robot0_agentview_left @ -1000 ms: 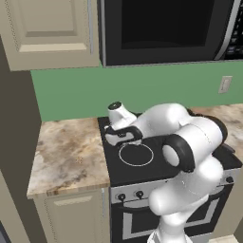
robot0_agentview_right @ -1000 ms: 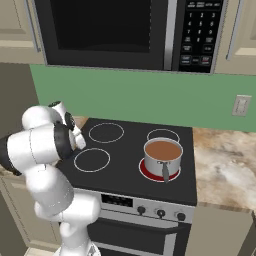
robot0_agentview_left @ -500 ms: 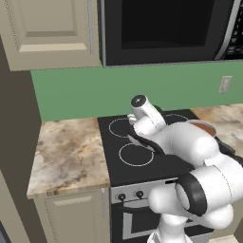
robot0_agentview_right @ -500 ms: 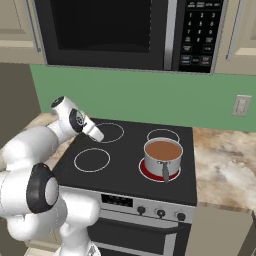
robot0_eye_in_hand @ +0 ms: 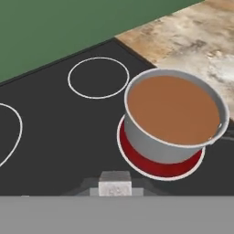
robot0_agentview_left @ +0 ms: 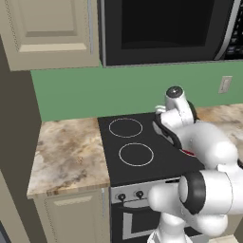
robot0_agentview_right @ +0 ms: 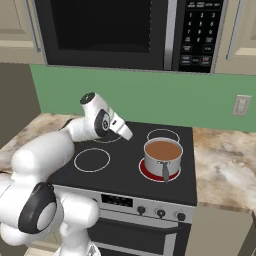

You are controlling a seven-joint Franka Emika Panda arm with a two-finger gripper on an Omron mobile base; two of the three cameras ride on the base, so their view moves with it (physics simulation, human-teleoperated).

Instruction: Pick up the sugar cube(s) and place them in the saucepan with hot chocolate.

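Saucepan with hot chocolate [robot0_agentview_right: 162,154]: right base view, centre right of the frame, standing on the front right ring of the black stove [robot0_agentview_right: 125,170], which glows red under it; brown liquid fills the pale-grey pot, dark straight handle pointing toward the lower edge of the frame. Gripper [robot0_agentview_right: 127,134]: centre of the frame, above the stove's rear left area, left of the saucepan and apart from it; jaws drawn close together. Microwave [robot0_agentview_right: 125,32]: across the top of the frame. Marbled counter [robot0_agentview_right: 225,160]: right of the stove. Wall outlet [robot0_agentview_right: 242,105]: upper right on the green wall

Left base view: stove [robot0_agentview_left: 142,152] at centre with two white rings showing on its left half; white arm rising from the lower right and covering the stove's right half. Marbled counter [robot0_agentview_left: 66,156]: left of the stove, above a cream cabinet. Microwave [robot0_agentview_left: 166,28]: top right. Wall outlet [robot0_agentview_left: 226,84]: right edge

Hand view: saucepan with hot chocolate [robot0_eye_in_hand: 176,116] at centre right, brown surface open from above, red ring [robot0_eye_in_hand: 137,157] showing round its base. Sugar cube [robot0_eye_in_hand: 115,183]: pale block at bottom centre, pinched between the jaws, short of the pot and outside it. Empty white burner ring [robot0_eye_in_hand: 98,77]: upper centre. Marbled counter [robot0_eye_in_hand: 192,36]: upper right corner
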